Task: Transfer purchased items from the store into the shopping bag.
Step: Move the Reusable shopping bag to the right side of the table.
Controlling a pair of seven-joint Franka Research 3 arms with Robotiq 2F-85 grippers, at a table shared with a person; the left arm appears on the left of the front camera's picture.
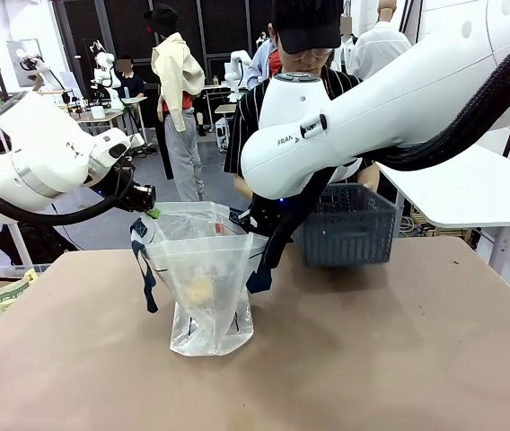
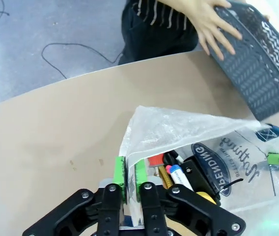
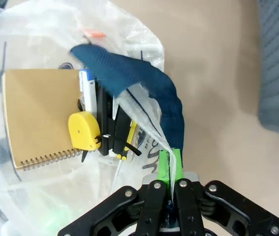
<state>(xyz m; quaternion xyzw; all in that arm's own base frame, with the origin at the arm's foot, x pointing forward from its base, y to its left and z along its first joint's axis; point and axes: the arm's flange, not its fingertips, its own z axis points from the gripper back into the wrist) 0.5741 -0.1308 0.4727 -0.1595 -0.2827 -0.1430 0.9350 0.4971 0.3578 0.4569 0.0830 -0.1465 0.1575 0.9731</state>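
Nearest the lens, the right arm's white link point(image 1: 390, 99) crosses the upper right of the front view and reaches down toward the middle of the table point(image 1: 399, 359). Its right gripper point(image 3: 170, 160) has its green pads pressed together on the thin film of the shopping bag's point(image 1: 206, 278) rim, just beside a dark navy strap handle point(image 3: 139, 83) that curls over the opening. The left gripper point(image 2: 129, 169) comes in from the table's left side and pinches the opposite rim, pads narrow with the crinkly film between them, so the mouth is held spread between the two. The bag stands upright a little left of the table's centre, well back from the near edge. Inside it lie a tan spiral notebook point(image 3: 36, 113), a yellow tape measure point(image 3: 84, 130) with dark parts beside it, a marker point(image 3: 87, 93) and something red point(image 2: 155, 161). At the far edge, right of the bag, the person's hand point(image 2: 213, 24) rests on the dark grey lattice basket point(image 1: 349, 224), which sits tilted in the left wrist view.
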